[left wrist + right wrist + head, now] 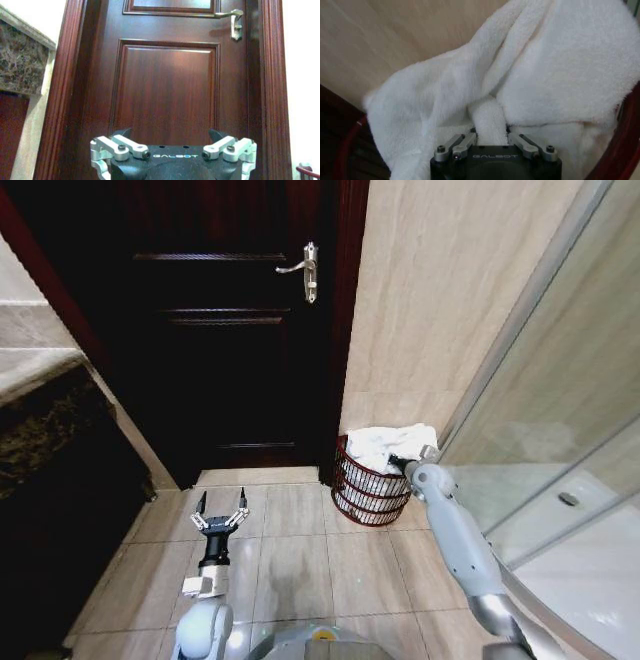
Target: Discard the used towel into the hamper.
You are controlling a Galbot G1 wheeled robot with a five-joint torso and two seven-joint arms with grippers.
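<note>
The white used towel [385,445] lies bunched in the top of the hamper [365,492], a dark reddish-brown openwork basket on the floor by the tiled wall. My right gripper [401,464] reaches over the hamper's rim and is shut on the towel. In the right wrist view the gripper [490,132] pinches a rolled fold of the towel [530,75], with the hamper's red rim [626,150] around it. My left gripper [221,506] hangs open above the floor tiles, well left of the hamper, holding nothing. The left wrist view shows that gripper [170,135] facing the door.
A dark wooden door [220,330] with a metal handle [305,270] stands shut behind the hamper's left side. A glass shower enclosure [560,430] closes off the right. A stone counter [40,370] runs along the left. Tiled floor [300,560] lies between.
</note>
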